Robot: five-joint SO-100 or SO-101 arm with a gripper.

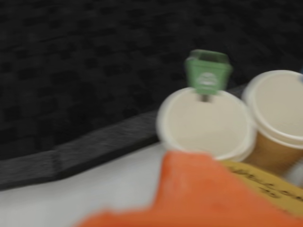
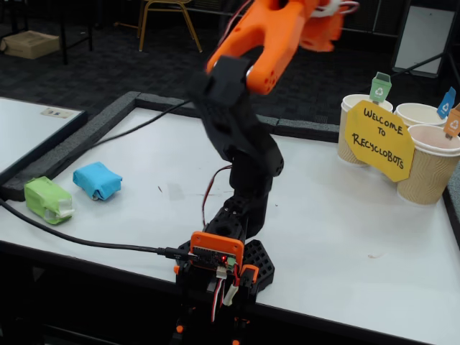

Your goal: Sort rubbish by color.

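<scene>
Near the desk's [image 2: 345,215] left edge in the fixed view, the crumpled green lump [image 2: 48,200] and blue lump [image 2: 97,180] lie side by side, long axes slanting down-right. The raised hand [image 2: 321,18] seems shut and empty over ribbed paper cups [image 2: 431,162].

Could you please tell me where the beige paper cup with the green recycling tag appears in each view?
Wrist view: the beige paper cup with the green recycling tag sits right of centre, open mouth facing the camera.
Fixed view: it stands at the right, leftmost of three cups.
Shared landmark: the yellow "Welcome to Recyclobots" sign, partly visible at lower right in the wrist view.
</scene>
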